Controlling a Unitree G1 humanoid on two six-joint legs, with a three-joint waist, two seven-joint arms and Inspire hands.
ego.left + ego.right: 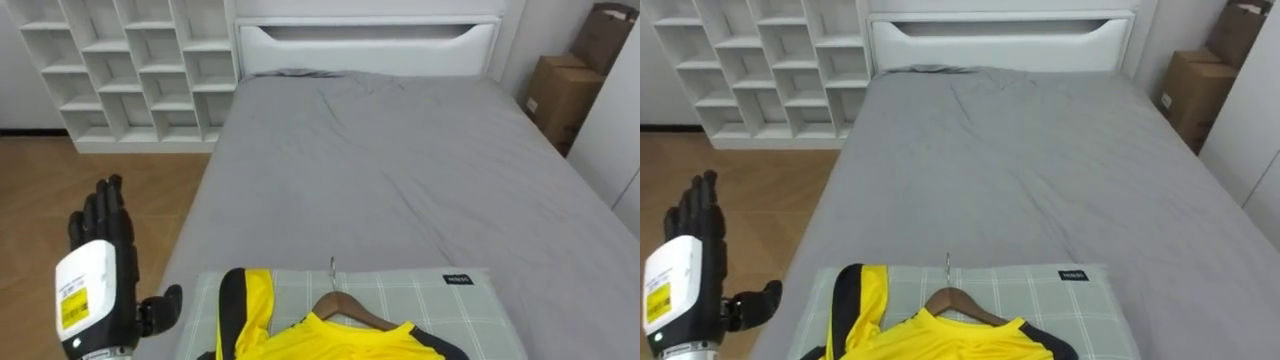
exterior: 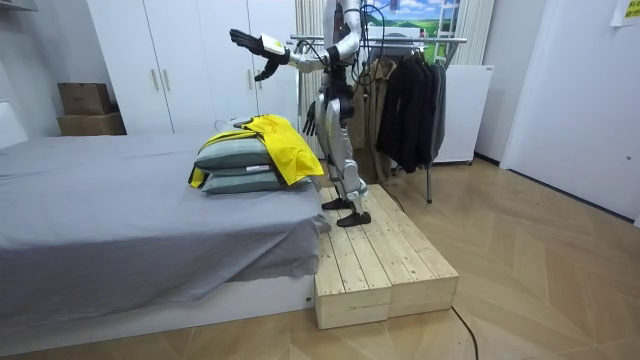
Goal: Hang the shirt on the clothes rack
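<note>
A yellow shirt with black trim lies on a wooden hanger, whose metal hook points toward the headboard. Both rest on stacked grey-green checked pillows at the foot of the bed. My left hand is raised to the left of the pillows, beside the bed's edge, with its fingers straight and the thumb out, holding nothing. In the room view the shirt drapes over the pillows, my left hand is held high over them, and my right hand hangs by my hip.
The grey bed stretches ahead to a white headboard. A white cube shelf stands at the far left and cardboard boxes at the far right. I stand on a wooden platform; a clothes rack with dark garments is behind me.
</note>
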